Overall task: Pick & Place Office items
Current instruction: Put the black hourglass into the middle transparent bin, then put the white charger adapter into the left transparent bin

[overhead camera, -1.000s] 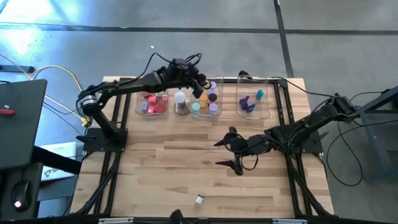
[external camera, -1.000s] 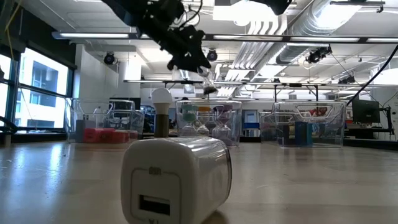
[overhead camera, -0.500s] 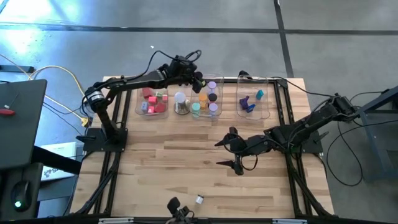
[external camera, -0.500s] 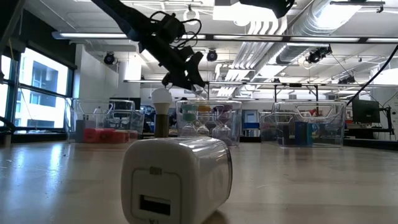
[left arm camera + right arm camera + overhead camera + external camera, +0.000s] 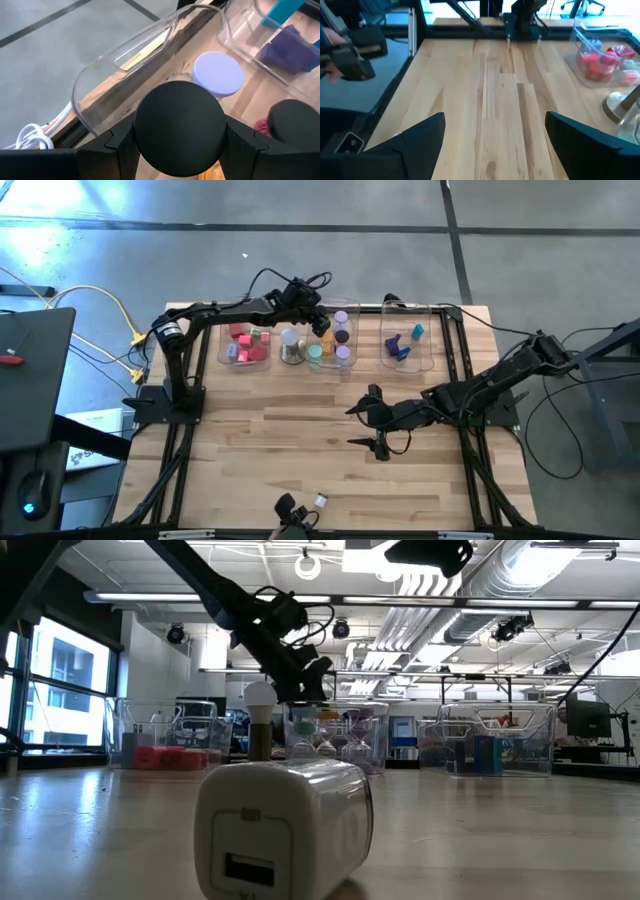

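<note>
Left hand lowered over middle bin, pinching black disc; release may, seemingly, clip rim. Right hand spread.

The table is pale, smooth planked wood; the bins are clear glossy plastic.

Bright ceiling lights; glare on floor; near white block soft; wrist views blurred.

Left gripper clamped, arm outstretched; right gripper spread wide.
</note>
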You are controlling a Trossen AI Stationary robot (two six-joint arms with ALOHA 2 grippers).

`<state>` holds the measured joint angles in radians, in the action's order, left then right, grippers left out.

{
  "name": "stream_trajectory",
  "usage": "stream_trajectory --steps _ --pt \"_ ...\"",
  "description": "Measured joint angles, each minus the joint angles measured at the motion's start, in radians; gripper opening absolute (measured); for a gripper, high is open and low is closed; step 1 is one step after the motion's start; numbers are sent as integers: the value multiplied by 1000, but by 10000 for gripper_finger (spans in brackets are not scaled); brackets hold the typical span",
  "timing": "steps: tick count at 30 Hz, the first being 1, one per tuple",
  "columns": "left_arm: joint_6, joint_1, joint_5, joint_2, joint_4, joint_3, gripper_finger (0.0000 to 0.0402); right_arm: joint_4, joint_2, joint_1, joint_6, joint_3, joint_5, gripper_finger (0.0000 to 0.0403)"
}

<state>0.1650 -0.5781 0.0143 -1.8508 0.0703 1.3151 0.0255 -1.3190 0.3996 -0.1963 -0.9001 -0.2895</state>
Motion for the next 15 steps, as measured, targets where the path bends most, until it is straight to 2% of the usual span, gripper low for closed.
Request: stream_trajectory --steps 2,8,15 --pt "0 0 0 -8 -2 0 202 -11 -12 -1 -1 -1 -1 333" --pt "0 1 18 -11 -1 0 256 -10 -44 -10 -7 0 -27 333" --pt "-1 2 31 -9 -25 0 267 3 -64 -14 -12 0 -26 333"
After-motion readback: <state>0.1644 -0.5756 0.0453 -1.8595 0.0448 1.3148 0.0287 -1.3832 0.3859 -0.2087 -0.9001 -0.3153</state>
